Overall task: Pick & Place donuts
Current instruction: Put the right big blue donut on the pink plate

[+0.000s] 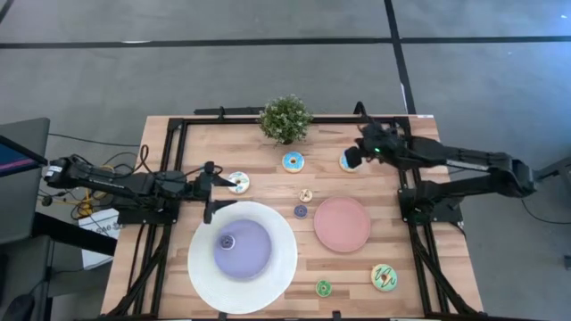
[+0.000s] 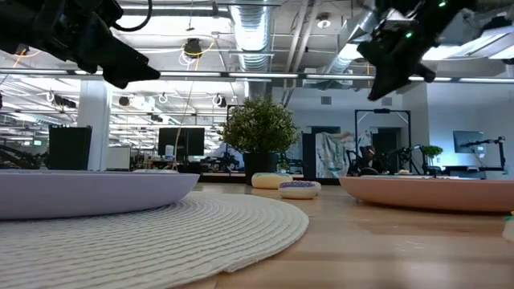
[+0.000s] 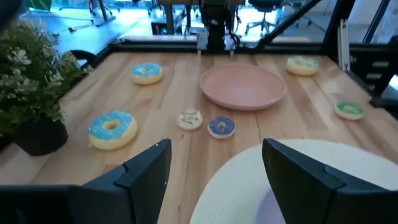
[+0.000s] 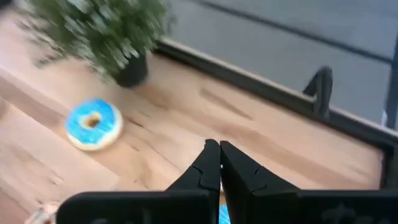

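- Counting donuts: one tiny purple donut (image 1: 227, 241) lies on the large plate (image 1: 268, 283); the pink plate (image 1: 343, 225) holds none
- Left tool (image 1: 220, 198) spread; right tool (image 1: 353, 158) pressed together over a blue donut (image 1: 347, 161); six others wait on the table (image 1: 196, 143)

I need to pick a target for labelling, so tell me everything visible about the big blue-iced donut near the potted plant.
The blue-iced donut is a ring with glossy blue icing over a pale base and a small centre hole. It lies flat on the wooden table, just in front of the potted plant. Nothing touches it; neither gripper is on it.
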Robot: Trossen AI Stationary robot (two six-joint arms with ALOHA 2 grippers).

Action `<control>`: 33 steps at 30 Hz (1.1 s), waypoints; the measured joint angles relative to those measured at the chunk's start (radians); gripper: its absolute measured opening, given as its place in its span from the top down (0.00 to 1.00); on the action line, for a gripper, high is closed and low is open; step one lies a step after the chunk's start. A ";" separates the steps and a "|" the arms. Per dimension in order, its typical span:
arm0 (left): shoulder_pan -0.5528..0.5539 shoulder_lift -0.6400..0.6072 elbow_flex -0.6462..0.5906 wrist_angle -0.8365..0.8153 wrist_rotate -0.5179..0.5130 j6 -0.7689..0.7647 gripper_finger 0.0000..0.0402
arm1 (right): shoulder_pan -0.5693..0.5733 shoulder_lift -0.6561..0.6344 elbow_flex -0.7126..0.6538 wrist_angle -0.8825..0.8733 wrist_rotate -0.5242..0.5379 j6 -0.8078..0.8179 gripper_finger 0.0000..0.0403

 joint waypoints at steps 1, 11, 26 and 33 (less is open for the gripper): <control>0.000 0.000 0.000 -0.014 0.002 0.000 0.39 | -0.018 0.030 0.011 -0.009 -0.019 0.000 0.97; 0.000 0.001 0.000 -0.075 0.002 -0.010 0.39 | -0.167 0.234 0.046 -0.052 -0.131 0.030 0.73; 0.000 0.001 0.000 -0.153 0.001 -0.049 0.39 | -0.235 0.482 0.040 -0.076 -0.225 0.056 0.46; 0.000 0.001 0.000 -0.153 0.001 -0.074 0.39 | -0.291 0.529 -0.008 -0.021 -0.233 0.047 0.45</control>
